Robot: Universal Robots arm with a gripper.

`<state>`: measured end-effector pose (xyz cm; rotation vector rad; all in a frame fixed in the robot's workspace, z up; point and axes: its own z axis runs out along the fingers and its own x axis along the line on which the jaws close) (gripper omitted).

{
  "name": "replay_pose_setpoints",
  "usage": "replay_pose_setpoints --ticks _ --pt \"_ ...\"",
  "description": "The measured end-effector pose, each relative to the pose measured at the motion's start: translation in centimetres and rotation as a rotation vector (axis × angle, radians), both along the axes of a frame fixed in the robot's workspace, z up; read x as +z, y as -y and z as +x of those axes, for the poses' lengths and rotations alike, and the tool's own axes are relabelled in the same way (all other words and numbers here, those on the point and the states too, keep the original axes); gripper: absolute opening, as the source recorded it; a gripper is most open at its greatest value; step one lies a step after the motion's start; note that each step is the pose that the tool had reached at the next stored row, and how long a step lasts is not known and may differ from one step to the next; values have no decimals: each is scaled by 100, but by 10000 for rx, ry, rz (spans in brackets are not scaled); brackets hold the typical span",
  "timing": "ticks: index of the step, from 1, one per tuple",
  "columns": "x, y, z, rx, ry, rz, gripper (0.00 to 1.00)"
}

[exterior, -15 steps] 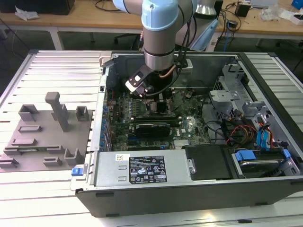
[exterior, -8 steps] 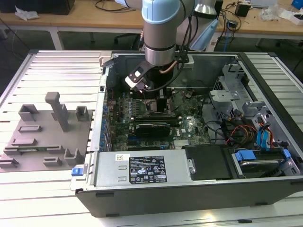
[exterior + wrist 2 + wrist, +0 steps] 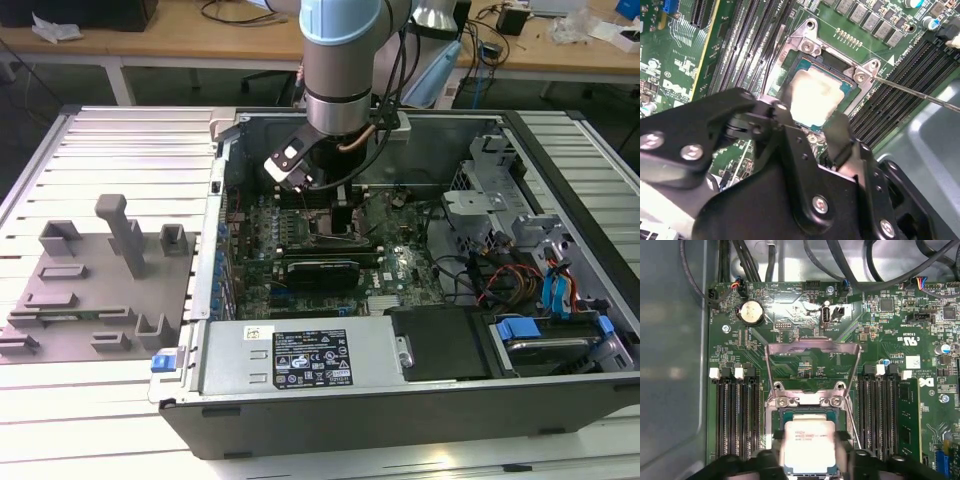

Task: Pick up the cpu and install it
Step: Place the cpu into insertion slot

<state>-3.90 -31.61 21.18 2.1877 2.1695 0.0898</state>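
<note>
The cpu, a flat square chip with a silver-grey top, lies in or just over the open socket on the green motherboard inside the computer case. In the second wrist view the cpu sits within the socket's metal frame. My gripper reaches down over it, with a finger against each of two opposite edges of the chip. In the exterior view the gripper hangs below the grey arm, low over the board's middle.
The socket's load plate stands raised, and its thin lever sticks out sideways. Memory slots flank the socket. A black expansion card lies nearer the case front. Grey fixture blocks stand at the exterior view's left.
</note>
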Motion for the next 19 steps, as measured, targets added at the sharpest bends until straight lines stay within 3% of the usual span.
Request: replay_pose_setpoints --ticks 3,4,5,6,10,15,19 --pt "5 0 0 0 0 -1 35" --pt "7 0 0 0 1 0 23" --pt "9 0 0 0 0 -1 23" --pt "10 0 0 0 0 -1 11" --pt "13 0 0 0 0 -1 11" --pt "-55 0 0 0 0 30 11" --pt "-68 1 0 0 -2 40 11"
